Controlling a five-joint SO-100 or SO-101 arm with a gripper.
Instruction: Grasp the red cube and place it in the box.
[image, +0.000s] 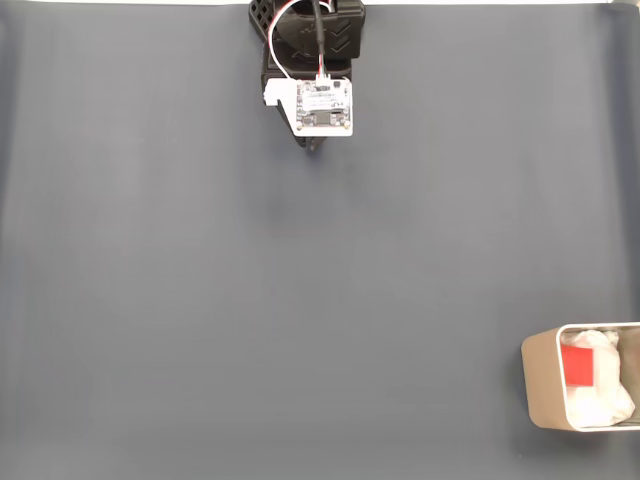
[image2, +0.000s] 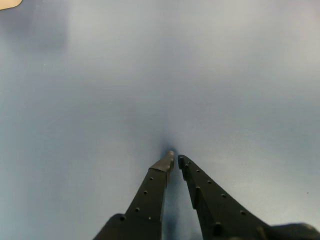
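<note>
One small, bright red cube (image: 577, 366) with flat faces is seen in the fixed view, lying inside the beige-grey box (image: 540, 385) with rounded corners and thin walls. It rests on the white soft padding (image: 603, 400) in the box, close to the wall that is on the left in that view. The box sits at the bottom right corner of the dark grey tabletop (image: 250, 300), and part of it is cut off by the picture's edge.

The cube looks light and hard, so it should not be squashed by a grip. Its sides are smooth and could slip, so it would best be held on two flat sides that face each other, not on the sharp edges. The soft padding under it could let it tip a little if it is pushed.

The task looks done, since the cube is already in the box.

The black two-finger gripper (image2: 174, 160) is seen in the wrist view with its tips nearly together, only a thin gap being left between them, and nothing is held. Bare tabletop is seen beneath it. In the fixed view the black arm with its white board (image: 322, 108) is found at the top edge of the tabletop, well apart from the box.
</note>
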